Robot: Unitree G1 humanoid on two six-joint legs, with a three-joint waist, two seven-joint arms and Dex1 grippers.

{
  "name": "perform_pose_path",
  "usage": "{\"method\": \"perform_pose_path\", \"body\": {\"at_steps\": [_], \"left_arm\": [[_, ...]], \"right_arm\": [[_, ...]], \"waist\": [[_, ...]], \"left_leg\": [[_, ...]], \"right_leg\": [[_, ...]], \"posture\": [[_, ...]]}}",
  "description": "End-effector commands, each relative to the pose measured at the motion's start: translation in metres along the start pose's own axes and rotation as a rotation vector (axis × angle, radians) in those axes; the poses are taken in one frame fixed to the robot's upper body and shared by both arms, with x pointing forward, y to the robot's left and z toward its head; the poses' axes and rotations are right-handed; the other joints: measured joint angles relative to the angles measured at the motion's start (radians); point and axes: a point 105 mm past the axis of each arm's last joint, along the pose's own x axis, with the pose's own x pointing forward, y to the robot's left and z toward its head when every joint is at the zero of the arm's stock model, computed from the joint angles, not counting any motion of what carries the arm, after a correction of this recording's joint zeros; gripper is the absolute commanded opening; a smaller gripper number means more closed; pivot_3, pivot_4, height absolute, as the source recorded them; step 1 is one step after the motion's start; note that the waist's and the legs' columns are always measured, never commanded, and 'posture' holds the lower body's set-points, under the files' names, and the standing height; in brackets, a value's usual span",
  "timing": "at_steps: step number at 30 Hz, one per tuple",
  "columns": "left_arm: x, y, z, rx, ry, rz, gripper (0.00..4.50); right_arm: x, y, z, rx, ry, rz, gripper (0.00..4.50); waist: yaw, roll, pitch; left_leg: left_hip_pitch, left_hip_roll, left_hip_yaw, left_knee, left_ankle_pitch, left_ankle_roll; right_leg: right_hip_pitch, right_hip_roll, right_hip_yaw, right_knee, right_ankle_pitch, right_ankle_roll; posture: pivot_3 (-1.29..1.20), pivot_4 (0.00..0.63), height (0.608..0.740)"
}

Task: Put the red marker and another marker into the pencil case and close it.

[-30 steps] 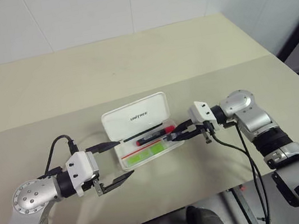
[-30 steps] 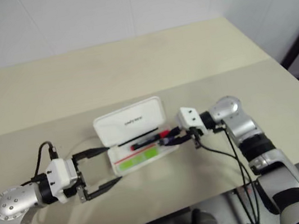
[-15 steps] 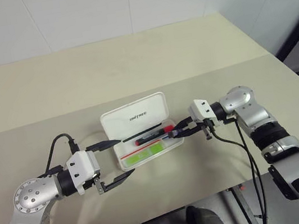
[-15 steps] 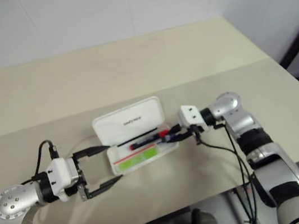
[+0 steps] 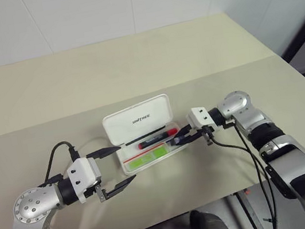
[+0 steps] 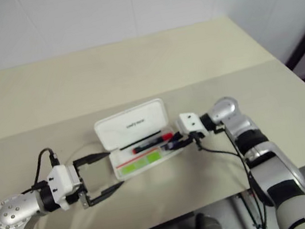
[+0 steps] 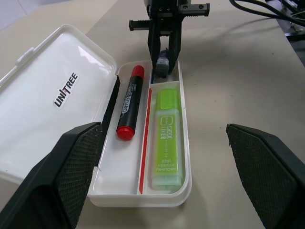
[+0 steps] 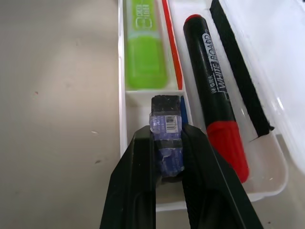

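Since the earlier frame, right gripper [image 8: 169,157], clamped on a small dark eraser [image 8: 166,131], has advanced over the pencil case [image 5: 141,119]. Left gripper [image 5: 116,167] gapes empty, near left. Highlighter [image 7: 167,136] lies nearer, red marker [image 7: 129,102] farther, inside. Rigid, slick lid: press its far edge.

The place looks like a bare robot test room or lab, shown by plain white panelled walls [image 5: 96,13] and a wide beige table [image 5: 133,65] with cables [image 5: 253,162] trailing off the edge.
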Motion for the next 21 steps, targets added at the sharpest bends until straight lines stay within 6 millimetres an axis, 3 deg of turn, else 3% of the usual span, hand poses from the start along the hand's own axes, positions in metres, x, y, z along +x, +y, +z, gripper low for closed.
{"method": "perform_pose_path", "body": {"at_steps": [1,2,9,14,18,21], "left_arm": [[-0.003,0.002,0.010,0.048,-0.022,0.018,4.50],[-0.003,0.002,0.010,0.048,-0.023,0.017,4.50],[-0.001,0.004,0.011,0.053,-0.027,0.016,4.50],[0.000,0.005,0.011,0.058,-0.029,0.010,4.50],[0.000,0.008,0.010,0.060,-0.029,0.007,4.50],[-0.001,0.014,0.009,0.067,-0.029,0.013,4.50]], "right_arm": [[-0.011,-0.001,0.006,-0.040,0.008,0.042,0.41],[-0.011,-0.001,0.006,-0.024,0.002,0.040,0.41],[-0.007,-0.007,0.016,-0.055,-0.044,0.020,2.84],[-0.010,-0.016,0.041,-0.108,-0.115,-0.003,4.48],[-0.015,-0.013,0.050,-0.117,-0.140,-0.005,4.48],[-0.029,-0.004,0.054,-0.098,-0.159,-0.036,4.48]], "waist": [[0.000,0.000,0.000],[0.000,0.000,0.000],[0.000,0.000,0.000],[0.000,0.001,0.001],[0.002,0.001,0.001],[0.008,0.001,0.000]], "left_leg": [[0.000,0.000,0.000,0.000,0.000,0.000],[0.000,0.000,0.000,0.000,0.000,0.000],[0.000,0.000,0.000,0.000,0.000,0.000],[0.000,0.000,0.000,0.000,0.000,0.000],[0.000,0.000,0.000,0.000,0.000,0.000],[0.000,0.000,-0.001,0.000,0.000,0.000]], "right_leg": [[0.000,0.000,0.000,0.000,0.000,0.000],[0.000,0.000,0.000,0.000,0.000,0.000],[0.000,0.000,0.000,0.000,0.000,0.000],[0.000,0.000,0.000,0.000,0.000,0.000],[0.000,0.000,0.000,0.000,0.000,0.000],[0.000,0.000,0.000,0.000,0.000,0.000]], "posture": [[0.00,0.150,0.740],[0.00,0.150,0.740],[0.00,0.150,0.740],[0.00,0.150,0.740],[0.00,0.150,0.740],[0.00,0.150,0.740]]}}
